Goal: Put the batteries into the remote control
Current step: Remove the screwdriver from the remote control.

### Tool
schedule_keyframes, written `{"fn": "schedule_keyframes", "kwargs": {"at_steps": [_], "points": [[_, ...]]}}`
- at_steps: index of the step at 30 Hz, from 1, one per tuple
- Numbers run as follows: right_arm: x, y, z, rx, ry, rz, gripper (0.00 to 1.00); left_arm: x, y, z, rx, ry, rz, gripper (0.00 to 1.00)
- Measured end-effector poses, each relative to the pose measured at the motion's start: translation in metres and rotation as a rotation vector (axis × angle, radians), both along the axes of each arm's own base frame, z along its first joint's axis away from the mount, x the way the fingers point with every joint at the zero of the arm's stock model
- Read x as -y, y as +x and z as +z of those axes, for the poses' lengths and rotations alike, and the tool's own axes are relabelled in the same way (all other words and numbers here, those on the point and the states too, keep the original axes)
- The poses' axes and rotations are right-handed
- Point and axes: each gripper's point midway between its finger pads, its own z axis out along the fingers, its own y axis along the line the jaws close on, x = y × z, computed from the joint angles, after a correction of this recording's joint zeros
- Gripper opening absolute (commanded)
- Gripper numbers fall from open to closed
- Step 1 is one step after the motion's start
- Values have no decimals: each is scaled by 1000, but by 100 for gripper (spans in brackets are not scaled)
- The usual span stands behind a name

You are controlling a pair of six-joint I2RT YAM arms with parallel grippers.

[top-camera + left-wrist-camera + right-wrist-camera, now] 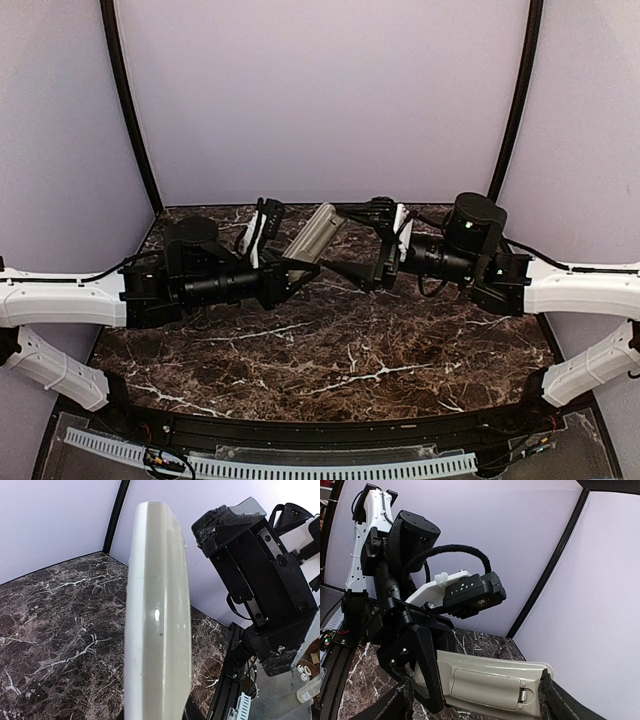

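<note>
Left gripper (290,262) clamps remote control (318,232) by its lower end; right gripper (358,242) stands spread wide, straddling it.

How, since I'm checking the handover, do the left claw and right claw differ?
The left claw is clamped on one end of the remote control; the right claw stands open, gripping nothing. The left claw's jaws sit narrow, the right claw's wide. Both are black and raised above the table.

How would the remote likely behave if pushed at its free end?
Probably stiff: the remote juts out straight though the left gripper holds only one end. Its smooth, glossy shell may slip or pivot in that grip. The battery cover looks shut, so it should resist.
</note>
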Motion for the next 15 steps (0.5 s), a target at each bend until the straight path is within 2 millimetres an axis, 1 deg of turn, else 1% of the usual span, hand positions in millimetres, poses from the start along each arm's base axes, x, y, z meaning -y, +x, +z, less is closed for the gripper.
{"fn": "schedule_keyframes", "kwargs": {"at_steps": [4,9,12,15], "points": [[0,1,3,6,10,-8,79,2,1,-4,-10,4,-1,0],[0,4,1,5,5,-21,74,3,2,-3,-18,-9,2,0],[1,6,1,3,6,-36,74,4,2,-1,-21,-20,2,0],[1,8,-1,-1,0,-48,74,6,2,-4,-28,-18,-4,0]]}}
